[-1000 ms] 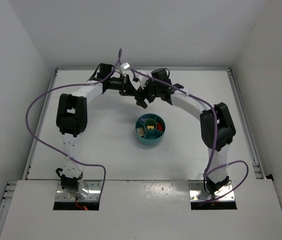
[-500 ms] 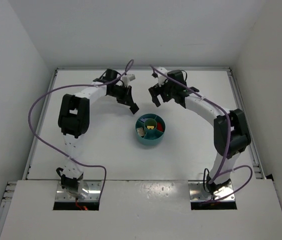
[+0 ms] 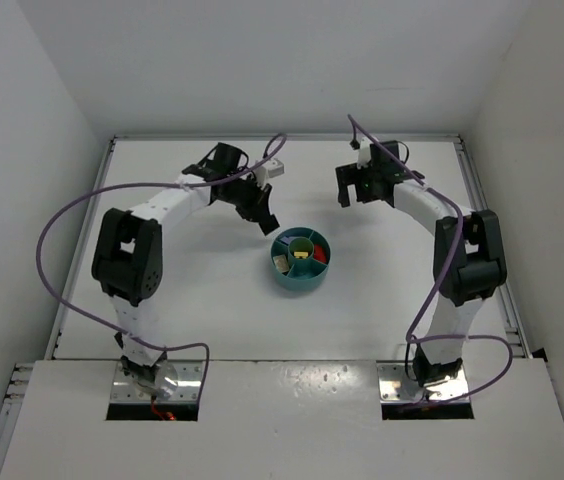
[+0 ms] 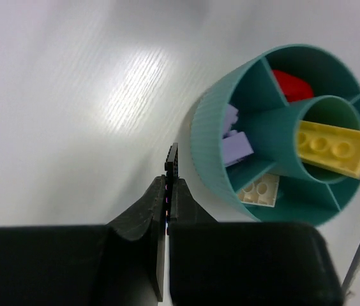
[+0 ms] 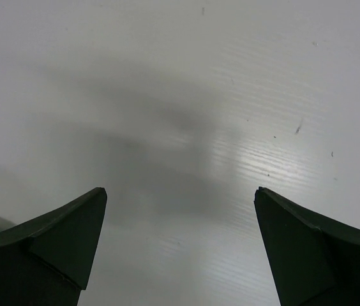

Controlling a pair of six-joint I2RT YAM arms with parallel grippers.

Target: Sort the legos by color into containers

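Left gripper was clamped shut just beside the teal dish, pinching what looked like a thin black lego edge-on at its tips. Right gripper gaped wide, holding nothing, over the table. Yellow lego sat in the centre cup, lavender, tan and red in separate wedges. Bricks were probably light, rigid, slick: pinch flat sides.

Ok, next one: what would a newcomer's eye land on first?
The teal dish in the middle: a yellow brick across its central cup, a red brick, lavender bricks and a tan brick in the wedges. Beside it the left gripper is shut on a thin black piece; the right gripper hangs wide open farther right.
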